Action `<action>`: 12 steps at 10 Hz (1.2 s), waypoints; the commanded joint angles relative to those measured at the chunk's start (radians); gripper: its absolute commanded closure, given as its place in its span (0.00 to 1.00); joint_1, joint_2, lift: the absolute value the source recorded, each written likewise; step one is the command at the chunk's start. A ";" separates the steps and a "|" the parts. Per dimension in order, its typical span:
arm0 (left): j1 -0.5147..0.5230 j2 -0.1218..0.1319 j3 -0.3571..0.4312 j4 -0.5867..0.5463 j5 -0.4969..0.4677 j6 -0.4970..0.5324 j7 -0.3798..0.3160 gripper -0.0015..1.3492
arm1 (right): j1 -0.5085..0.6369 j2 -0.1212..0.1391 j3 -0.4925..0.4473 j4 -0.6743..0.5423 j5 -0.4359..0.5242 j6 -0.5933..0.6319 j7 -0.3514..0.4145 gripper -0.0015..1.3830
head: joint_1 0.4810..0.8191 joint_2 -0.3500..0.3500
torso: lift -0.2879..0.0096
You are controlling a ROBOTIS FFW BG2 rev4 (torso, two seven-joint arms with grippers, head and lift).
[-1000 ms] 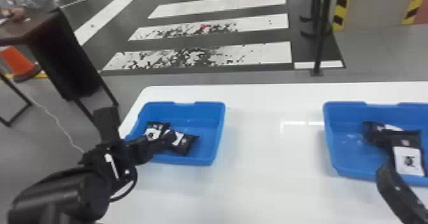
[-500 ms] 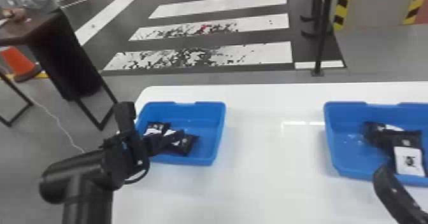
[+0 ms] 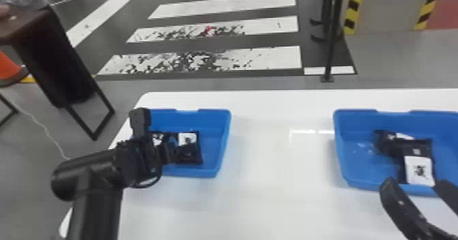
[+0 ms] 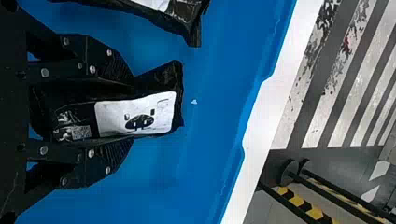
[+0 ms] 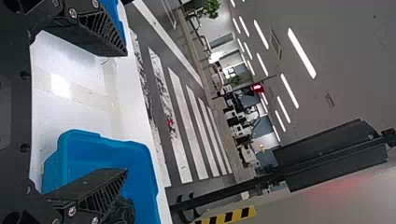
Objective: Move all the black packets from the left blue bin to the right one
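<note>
In the head view, my left gripper (image 3: 167, 152) is down in the left blue bin (image 3: 221, 154) at a black packet (image 3: 189, 154). The left wrist view has the gripper (image 4: 133, 108) still closing on this packet (image 4: 135, 114), its white label between the fingers. Another black packet (image 3: 157, 137) lies beside it; the left wrist view has that packet (image 4: 180, 16) a little apart. Black packets (image 3: 418, 164) overlap in the right blue bin (image 3: 340, 147). My right gripper (image 3: 414, 185) stands open at that bin's near rim; the right wrist view shows the gripper (image 5: 126, 112) with nothing between its fingers.
Both bins stand on a white table (image 3: 272, 195), with a wide stretch of tabletop between them. Past the table's left edge are a dark stand (image 3: 61, 58) and an orange cone (image 3: 8, 65). A black post (image 3: 332, 38) rises behind the table.
My left forearm has swung right and its gripper is closing on the packet, which has turned and shifted slightly left. The right gripper's fingers have moved slightly toward the bin's rim.
</note>
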 commanded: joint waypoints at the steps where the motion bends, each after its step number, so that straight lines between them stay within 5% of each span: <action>1: -0.001 -0.009 -0.003 0.009 -0.026 -0.035 0.008 0.90 | 0.000 -0.001 0.000 0.001 -0.006 0.004 0.001 0.11 | 0.63 0.83 | 0.50; 4: 0.019 -0.003 -0.023 0.002 -0.024 -0.111 -0.027 0.90 | 0.002 -0.004 0.000 0.001 -0.016 0.006 0.003 0.11 | 0.63 0.84 | 0.50; 8: 0.186 0.000 -0.027 -0.283 0.139 -0.136 -0.106 0.90 | -0.037 -0.012 0.000 0.001 -0.028 0.043 0.035 0.11 | 0.63 0.80 | 0.50; 12: 0.279 -0.006 -0.144 -0.477 0.291 -0.146 -0.175 0.90 | -0.172 -0.016 0.000 0.058 -0.080 0.141 0.119 0.11 | 0.63 0.64 | 0.50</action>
